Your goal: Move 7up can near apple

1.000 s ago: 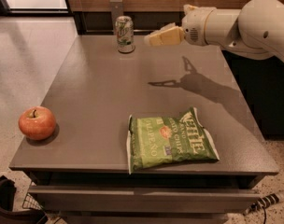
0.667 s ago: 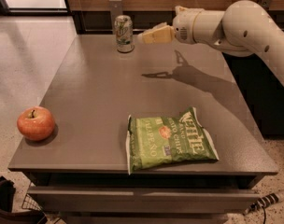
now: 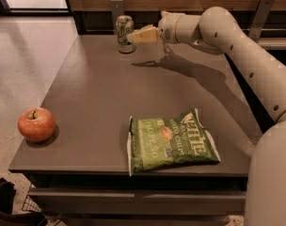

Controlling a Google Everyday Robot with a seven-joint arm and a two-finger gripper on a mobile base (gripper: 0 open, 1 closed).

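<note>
The 7up can point(image 3: 124, 33), silver and green, stands upright at the far edge of the grey table point(image 3: 100, 102). My gripper point(image 3: 133, 36) reaches in from the right on a long cream arm, and its tip is right beside the can's right side, slightly above the tabletop. The apple point(image 3: 36, 124), red-orange with a dark stem, sits at the near left corner of the table, far from the can.
A flat green chip bag point(image 3: 172, 142) lies near the table's front edge, right of centre. A wooden wall panel with metal brackets point(image 3: 117, 6) runs behind the table. The floor lies to the left, and a dark object point(image 3: 6, 204) sits at the lower left.
My arm and gripper have moved left toward the 7up can, from well to its right to right beside it. The can, apple and chip bag lie as before.
</note>
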